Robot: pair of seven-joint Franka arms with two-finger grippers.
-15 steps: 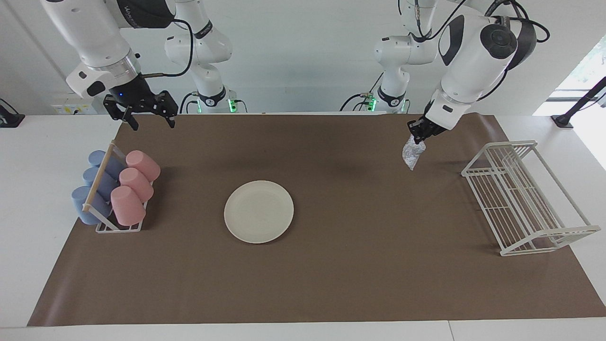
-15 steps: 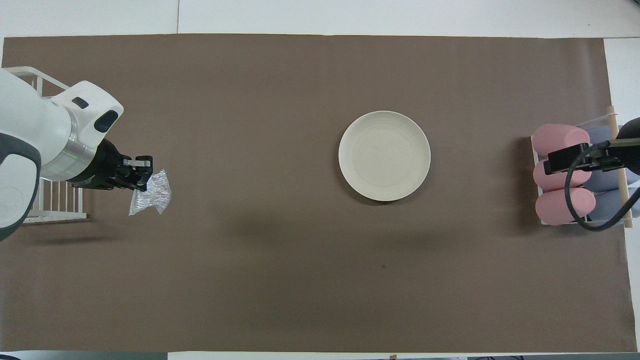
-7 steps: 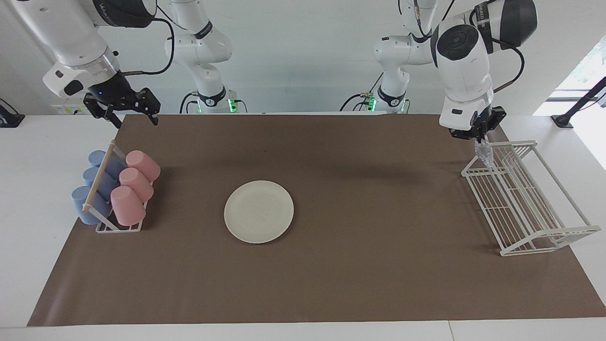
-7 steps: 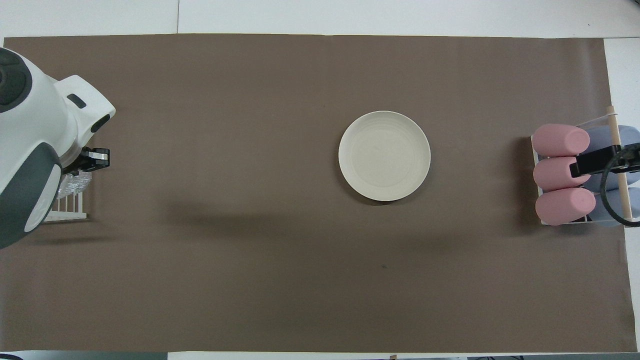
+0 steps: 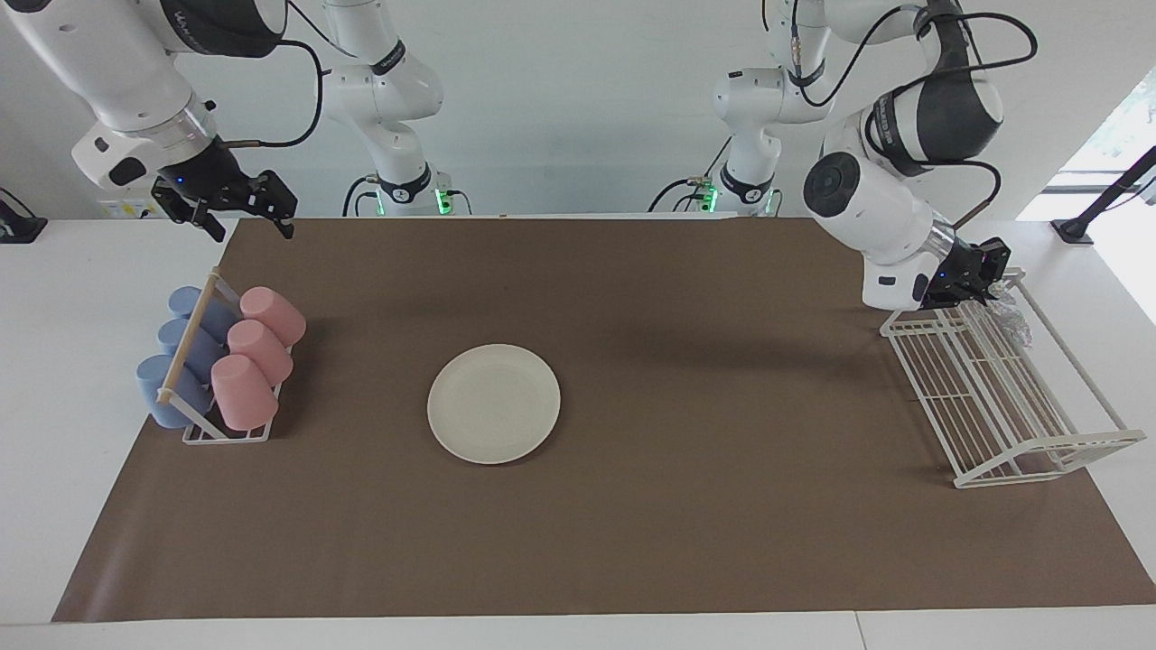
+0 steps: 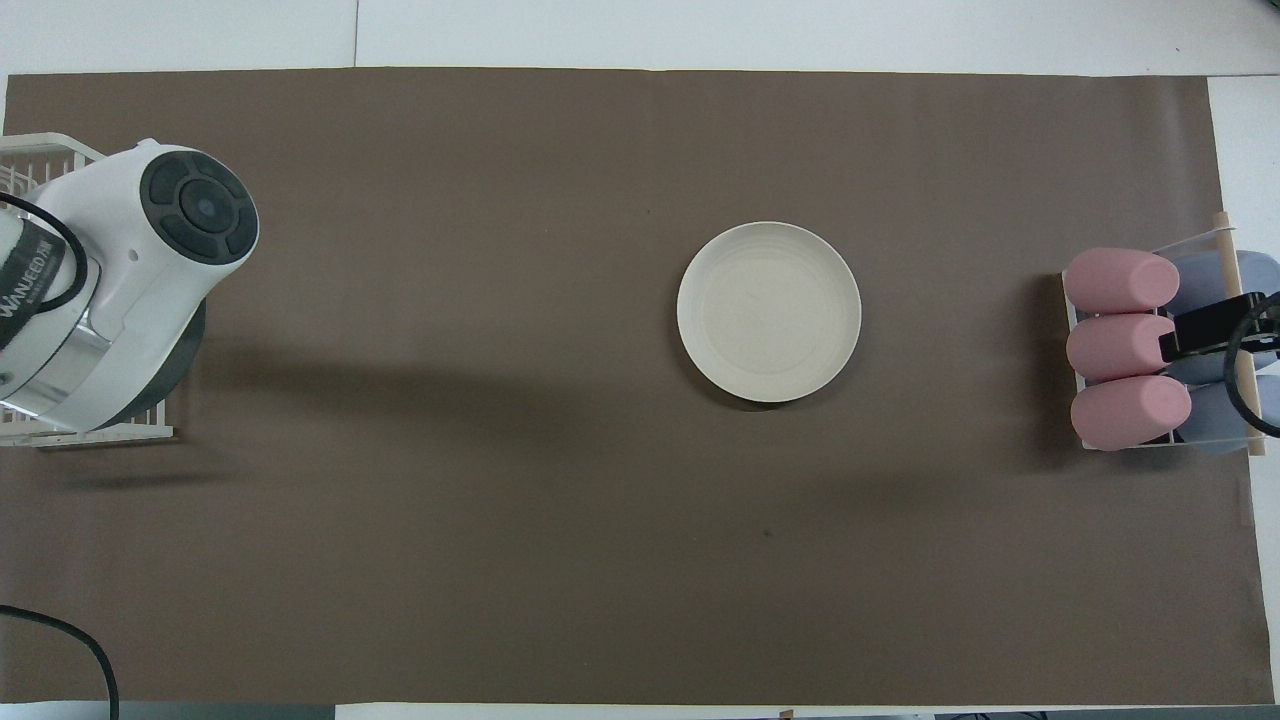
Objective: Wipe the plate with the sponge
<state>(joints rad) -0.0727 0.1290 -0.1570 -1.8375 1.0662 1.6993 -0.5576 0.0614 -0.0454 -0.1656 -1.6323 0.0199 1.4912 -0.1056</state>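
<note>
From overhead my left arm's wrist hides its gripper and most of the wire rack [image 6: 40, 150]. Facing cam: left gripper [image 5: 989, 287] angled low over rack, pinched tight on crinkly plastic [image 5: 1010, 316]. Right gripper [image 5: 248, 209] up over mat's corner above the cups [image 5: 244, 357], fingers wide, empty, waiting. Plate [image 5: 493, 403] mid-mat, at the rack's 9 o'clock.

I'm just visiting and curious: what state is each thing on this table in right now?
plate: flat on the mat, bare, untouched.
crinkly plastic: held over the wire rack.
left gripper: shut on the crinkly plastic.
right gripper: open, empty, waiting above the table's edge.
pink cups: lying tilted in their holder.
blue cups: likewise.
</note>
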